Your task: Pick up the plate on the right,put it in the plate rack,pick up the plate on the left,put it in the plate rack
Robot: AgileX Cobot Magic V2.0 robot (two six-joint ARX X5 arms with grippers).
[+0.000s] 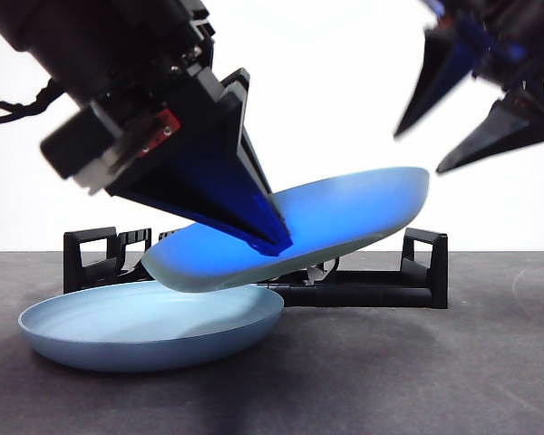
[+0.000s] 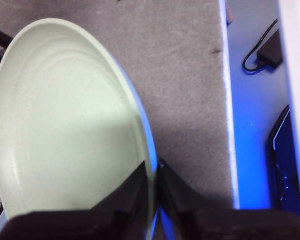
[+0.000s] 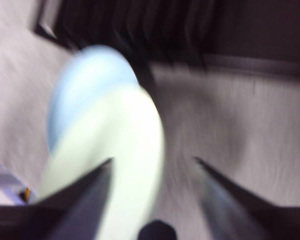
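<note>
- The left claw [image 1: 274, 237] comes down from the upper left in the front view, its two black jaws pressed onto the rim of a plate; the left wrist view shows the rim [image 2: 151, 165] pinched between the jaws.
- The held plate [image 1: 299, 231] hangs tilted above the table, its right edge higher than its left, in front of the plate rack and just over the second plate.
- The second plate [image 1: 150, 324], pale blue, lies flat on the dark table [image 1: 417, 372] at the near left, its right rim under the low edge of the held one.
- The plate rack [image 1: 381, 285] stands on the table behind both plates, low and black, with a square loop handle at each end; its middle is hidden by the lifted plate.
- The right claw [image 1: 453, 136] hangs in the air at the upper right, jaws spread wide with nothing between them; its wrist picture is blurred and shows both plates and the rack beyond.
</note>
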